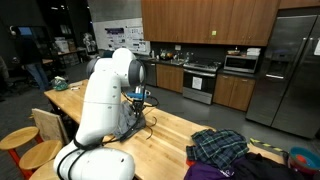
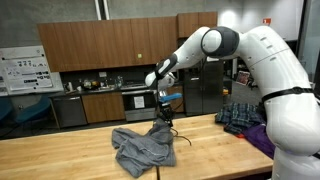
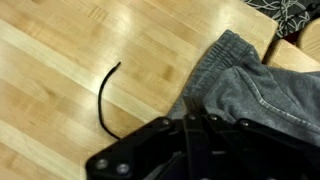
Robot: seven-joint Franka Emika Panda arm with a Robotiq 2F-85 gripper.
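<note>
A grey denim garment (image 2: 138, 148) lies crumpled on the wooden table (image 2: 60, 155). One part of it is drawn up into a peak under my gripper (image 2: 164, 120). In the wrist view the gripper (image 3: 192, 124) is shut, with its fingers pressed together on the edge of the grey denim (image 3: 250, 85). A thin black cord (image 3: 104, 95) curls on the wood just beside the garment. In an exterior view the robot's white body hides part of the garment, and the arm (image 1: 140, 104) shows above the table (image 1: 170, 125).
A heap of plaid and dark clothes (image 2: 240, 115) with a purple cloth (image 2: 262, 137) lies at the table end near the robot base; the same heap (image 1: 220, 148) shows in both exterior views. A wooden chair (image 1: 47, 125) and stool (image 1: 15, 140) stand by the table edge.
</note>
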